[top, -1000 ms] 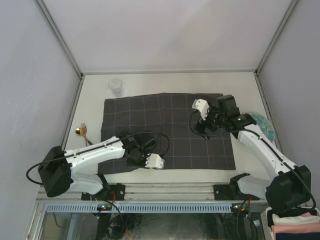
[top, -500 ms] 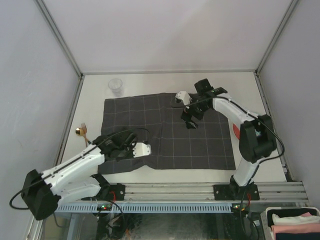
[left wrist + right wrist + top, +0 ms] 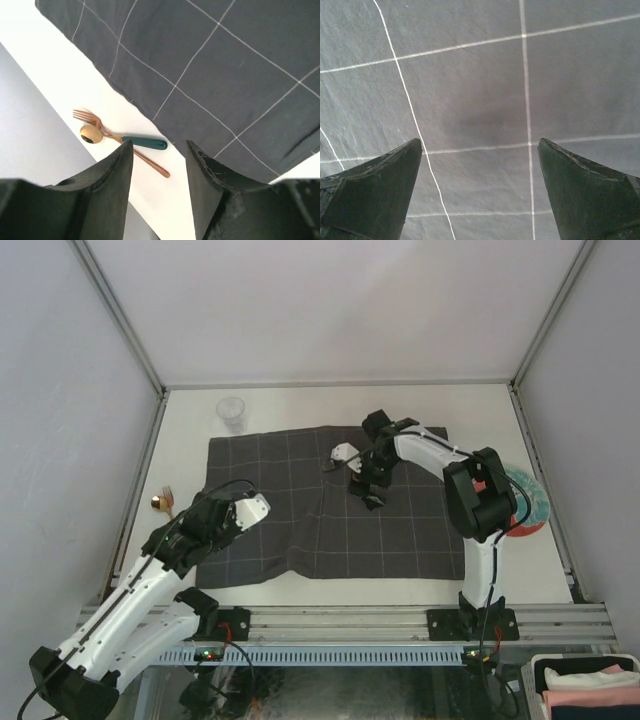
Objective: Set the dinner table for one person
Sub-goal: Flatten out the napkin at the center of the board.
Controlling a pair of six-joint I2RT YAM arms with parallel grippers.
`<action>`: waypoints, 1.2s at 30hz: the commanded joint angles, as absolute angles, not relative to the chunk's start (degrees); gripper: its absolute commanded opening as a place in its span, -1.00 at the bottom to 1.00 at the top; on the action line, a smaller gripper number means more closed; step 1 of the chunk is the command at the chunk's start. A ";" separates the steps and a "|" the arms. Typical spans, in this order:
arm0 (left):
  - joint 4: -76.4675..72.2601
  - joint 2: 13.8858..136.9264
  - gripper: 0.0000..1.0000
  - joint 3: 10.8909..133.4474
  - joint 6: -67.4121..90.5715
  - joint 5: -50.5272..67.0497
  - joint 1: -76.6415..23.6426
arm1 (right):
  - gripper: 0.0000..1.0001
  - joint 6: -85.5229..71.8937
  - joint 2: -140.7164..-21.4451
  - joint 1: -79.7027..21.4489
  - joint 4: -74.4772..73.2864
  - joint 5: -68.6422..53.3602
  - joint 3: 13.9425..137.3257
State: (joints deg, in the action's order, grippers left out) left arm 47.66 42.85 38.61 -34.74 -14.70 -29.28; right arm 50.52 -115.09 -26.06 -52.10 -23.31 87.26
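top view
table (image 3: pixel 300 405): off-white top, fills the cell floor btw grey rails (image 3: pixel 335 384); stiff, fixed, prob. nothing to grip, stuff gets laid on it.
cloth (image 3: pixel 300 510): dark, checked, spread mid-table, near edge rumpled; soft, light, likely drags if brushed.
glass (image 3: pixel 231 412): clear, upright, just beyond the cloth's far-left corner; looks fragile, tippy.
plate (image 3: pixel 532 502): teal, right of cloth, partly behind the R arm (image 3: pixel 478 490); sth red under it, can't tell what.
L gripper (image 3: pixel 245 512): over the cloth's left part; opening not readable here.
R gripper (image 3: pixel 368 490): low over the cloth, centre-right.

left wrist
L gripper: fingers spread, nothing btw them.
fork (image 3: pixel 88 117) + spoon (image 3: pixel 92 134): on bare table just beside the cloth edge, not touching it, crossing each other; spoon handle teal. Thin, hard, lying flat, prob. slippery; best hold is across mid-handle.
room: bare strip btw cloth and wall (image 3: pixel 35 150) is narrow, so little space for fingers on that side.

right wrist
R gripper: fingers wide apart, empty, only cloth below.
room: open cloth all round; no edge in view.
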 commanded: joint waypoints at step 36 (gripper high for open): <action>37.11 36.62 0.44 38.41 -37.56 -17.62 -16.63 | 0.99 58.29 -111.60 -26.43 -46.67 -22.35 68.50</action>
